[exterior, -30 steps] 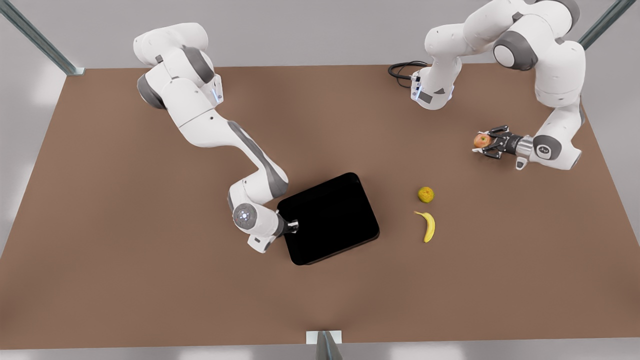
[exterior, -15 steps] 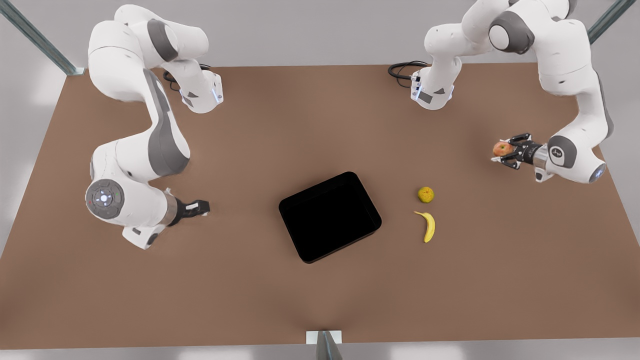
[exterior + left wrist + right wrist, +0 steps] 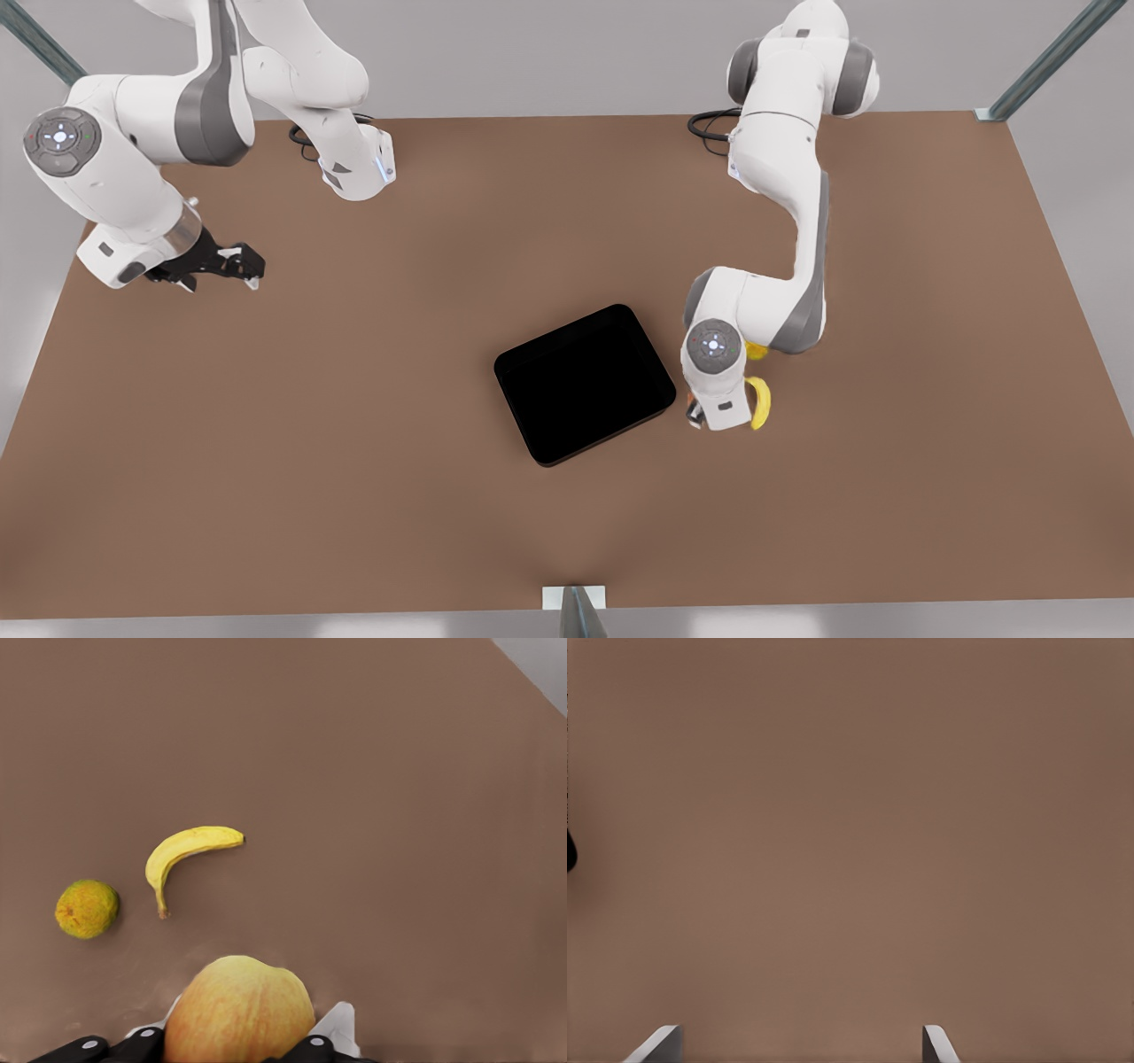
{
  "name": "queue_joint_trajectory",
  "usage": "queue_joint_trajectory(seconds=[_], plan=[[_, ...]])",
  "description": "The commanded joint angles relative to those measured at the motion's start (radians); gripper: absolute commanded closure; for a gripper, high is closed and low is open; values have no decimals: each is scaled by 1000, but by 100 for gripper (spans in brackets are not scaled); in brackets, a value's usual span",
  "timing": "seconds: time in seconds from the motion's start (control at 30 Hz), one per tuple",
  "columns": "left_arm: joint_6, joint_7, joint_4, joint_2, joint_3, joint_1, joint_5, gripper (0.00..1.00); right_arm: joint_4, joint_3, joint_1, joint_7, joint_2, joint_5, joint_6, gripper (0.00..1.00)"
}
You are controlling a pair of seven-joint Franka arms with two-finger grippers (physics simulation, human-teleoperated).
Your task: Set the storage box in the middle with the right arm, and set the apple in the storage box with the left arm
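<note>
The left claw (image 3: 235, 1054), gripping the apple (image 3: 239, 1010) beside the storage box (image 3: 585, 383), could drop it outside, while the open right claw (image 3: 232, 264) waits apart

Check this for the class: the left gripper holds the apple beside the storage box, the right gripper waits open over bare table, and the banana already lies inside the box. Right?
One slip: the banana lies on the table, not in the storage box, as the left wrist view shows. The rest holds: the left gripper holds the apple beside the box, and the right gripper waits open over bare table.
</note>
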Motion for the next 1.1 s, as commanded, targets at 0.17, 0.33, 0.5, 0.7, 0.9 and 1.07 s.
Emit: queue_joint_trajectory(seconds=[0.17,0.33,0.5,0.7,0.9,1.07], plan=[[98,-198,138,92,-33,-45,-483,65,2,-2,-13,-2,-3,1,-12,0],[98,-193,137,99,-33,-50,-470,65,-3,-2,-21,-12,0,1,-13,0],[97,-181,134,107,-33,-53,-443,0,-4,-2,-26,-12,0,1,-13,0],[97,-182,131,107,-33,-56,-441,0,-6,-2,-26,-12,2,1,-13,0],[97,-192,131,105,-33,-64,-440,0,-6,-2,-27,-12,2,1,-21,0],[67,8,129,42,-24,-44,-318,0,-6,-2,-35,-12,2,1,-23,0]])
